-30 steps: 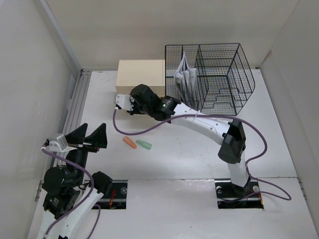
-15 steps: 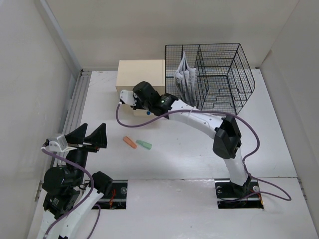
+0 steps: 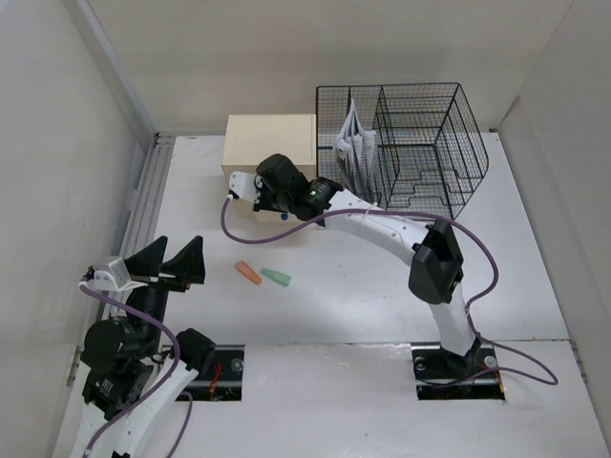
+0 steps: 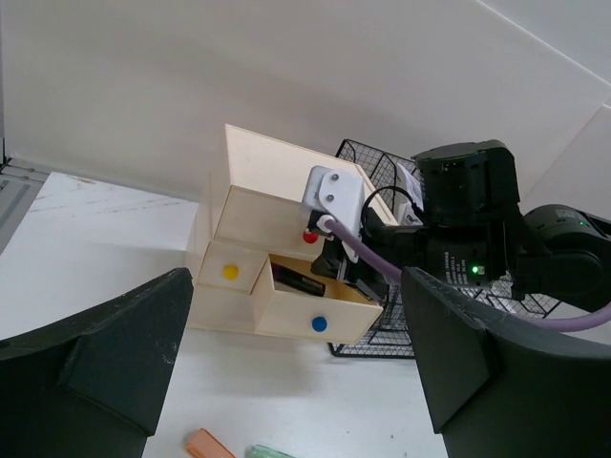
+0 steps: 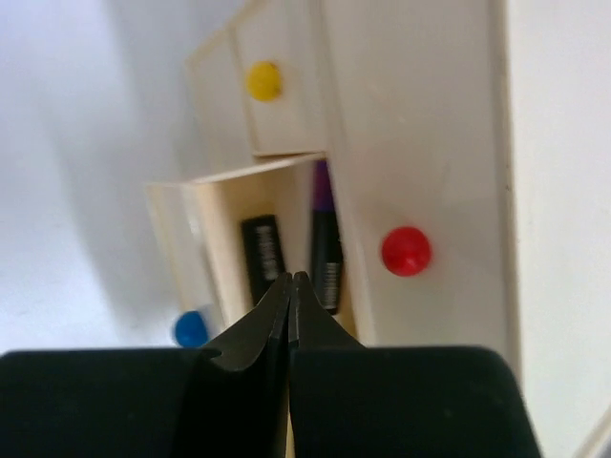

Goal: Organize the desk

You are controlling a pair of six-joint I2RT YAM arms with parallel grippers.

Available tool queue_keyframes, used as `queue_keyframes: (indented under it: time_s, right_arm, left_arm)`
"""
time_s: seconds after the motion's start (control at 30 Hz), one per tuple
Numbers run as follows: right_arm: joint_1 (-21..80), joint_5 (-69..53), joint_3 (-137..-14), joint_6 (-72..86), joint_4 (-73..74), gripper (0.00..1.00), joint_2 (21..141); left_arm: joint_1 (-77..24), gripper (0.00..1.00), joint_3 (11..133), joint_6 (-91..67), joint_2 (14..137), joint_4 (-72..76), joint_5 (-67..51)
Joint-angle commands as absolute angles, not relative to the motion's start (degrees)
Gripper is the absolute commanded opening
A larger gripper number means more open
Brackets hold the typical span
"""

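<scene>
Desk [image 3: 363, 315] = big stiff white slab, prob heavy & fixed, matte so not slippery. I'd judge there's nothing on it to grab, so take hold of the small bits lying on it instead. It lies below both pincers. R gripper [image 5: 290, 286]: jaws pressed together, nothing held, tips aimed into open drawer [image 4: 315, 303] of cream drawer box [image 3: 270, 143]. Dark pens [image 5: 263, 256] lie just beyond tips, w/ blue knob [image 5: 191, 328] to tips' left & red knob [image 5: 406, 250] to their right. R arm stretched fwd-left, wrist dipped. L gripper [image 3: 175, 256] spread wide, empty, well apart from R pincer. Orange piece [image 3: 248, 273] & green piece [image 3: 276, 277] lie on R pincer's near side.
</scene>
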State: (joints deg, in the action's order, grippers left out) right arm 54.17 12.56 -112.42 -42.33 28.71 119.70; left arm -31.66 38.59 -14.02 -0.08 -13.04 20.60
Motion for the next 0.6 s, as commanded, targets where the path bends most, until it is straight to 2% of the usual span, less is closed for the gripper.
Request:
queue_keyframes:
  time_s: [0.0, 0.2, 0.57]
  right_arm:
    - [52.56, -0.06, -114.25, -38.68, 31.53, 0.0, 115.4]
    - [49.05, -20.26, -120.49, -38.75, 42.08, 0.0, 119.26]
    - [48.43, -21.09, -123.49, -38.5, 46.93, 0.0, 124.8]
  left_arm:
    - [-31.38, 0.89, 38.32, -13.45, -10.55, -10.37, 20.92]
    - [-31.38, 0.89, 38.32, -13.45, -10.55, -10.37, 20.92]
    - [-31.38, 0.89, 38.32, -13.45, -10.55, -10.37, 20.92]
